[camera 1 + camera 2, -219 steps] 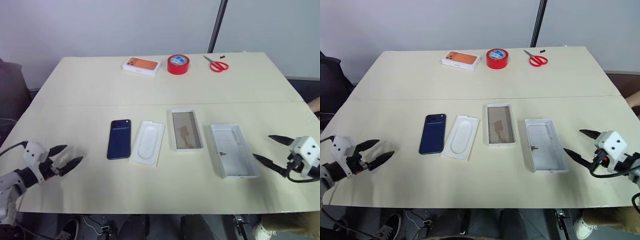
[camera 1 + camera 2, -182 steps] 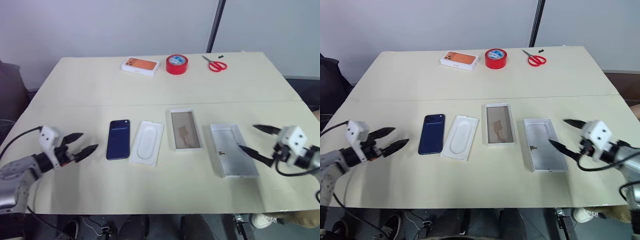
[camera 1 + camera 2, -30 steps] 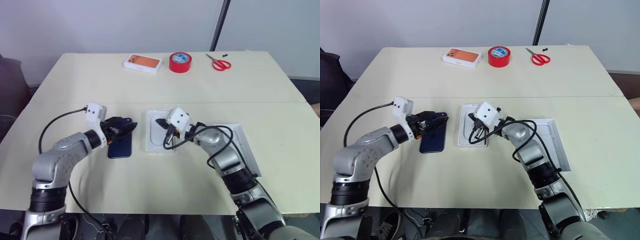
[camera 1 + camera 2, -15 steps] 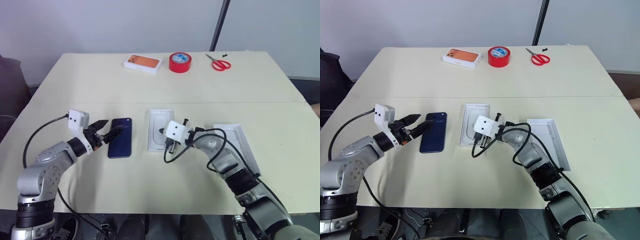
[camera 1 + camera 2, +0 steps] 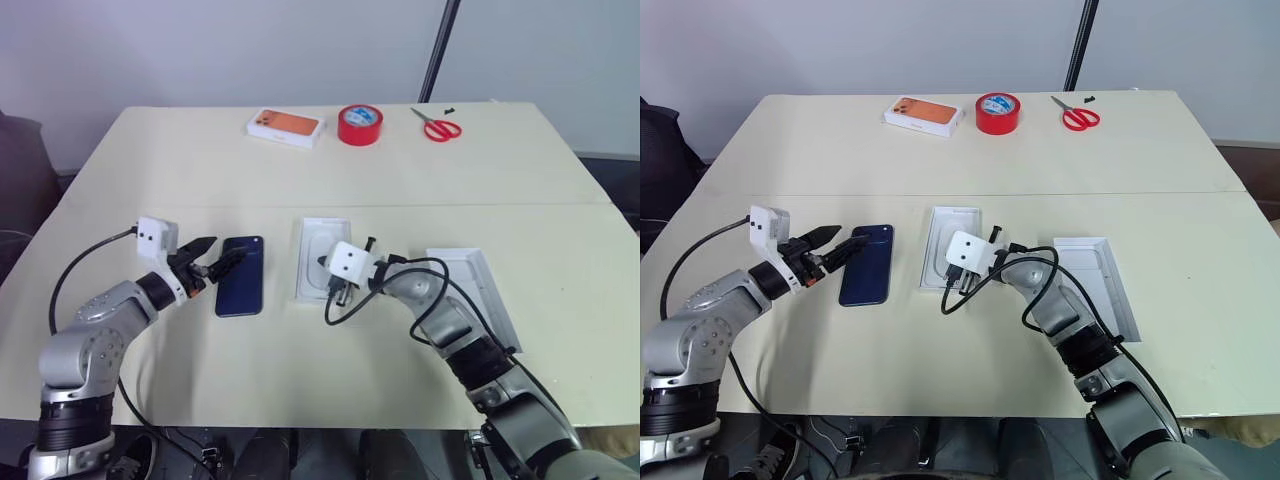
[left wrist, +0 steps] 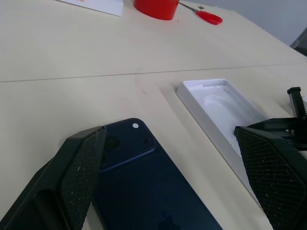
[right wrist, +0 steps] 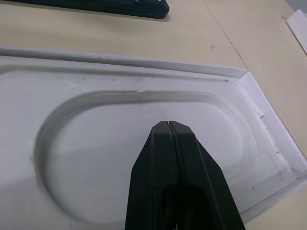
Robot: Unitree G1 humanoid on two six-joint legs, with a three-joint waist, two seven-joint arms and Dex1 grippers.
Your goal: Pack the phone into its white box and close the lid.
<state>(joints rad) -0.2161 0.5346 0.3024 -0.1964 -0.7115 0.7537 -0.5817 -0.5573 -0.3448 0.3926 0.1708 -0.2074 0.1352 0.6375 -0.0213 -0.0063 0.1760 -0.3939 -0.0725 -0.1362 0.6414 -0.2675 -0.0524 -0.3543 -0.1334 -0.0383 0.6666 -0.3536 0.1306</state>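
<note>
While one phone [image 5: 240, 274] lies flat: two claws, one lid [image 5: 480, 290].

L gripper [image 5: 214, 267] wide open, about level; R gripper [image 7: 169, 125] shut, angled down.

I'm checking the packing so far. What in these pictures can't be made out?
- White box floor: head views, covered by the insert.
- Lid: head views, one side behind the right arm.
- Phone: left wrist view, near end cut off by the edge and the left gripper fingers.
- Whether the right gripper touches the insert: its own fingers hide the contact.
</note>
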